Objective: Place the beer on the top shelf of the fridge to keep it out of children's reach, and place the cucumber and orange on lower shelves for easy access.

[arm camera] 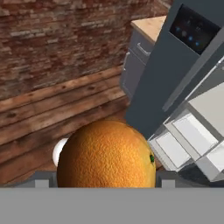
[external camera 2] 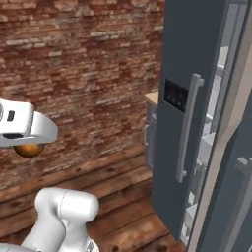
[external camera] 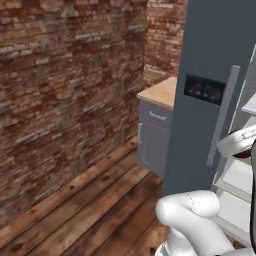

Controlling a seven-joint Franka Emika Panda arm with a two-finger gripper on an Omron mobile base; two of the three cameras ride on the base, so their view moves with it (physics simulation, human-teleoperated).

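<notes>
The left base view looks forward and down from behind the arm, close to the fridge (external camera: pixel 210 75), with the brick wall (external camera: pixel 65 100) at its left. The right base view faces the same fridge door, wall and plank floor (external camera 2: pixel 118 197) from the other side. The hand view tilts downward, probably from just above the orange (arm camera: pixel 106 154), onto the fridge shelves (arm camera: pixel 192 131).

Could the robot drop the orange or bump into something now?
Maybe. The orange is round and sits between the fingers of the gripper high over the wooden floor, so a slip could send it rolling away. The open fridge door and its handle stand close to the arm, so a wide swing toward the shelves might clip them.
</notes>
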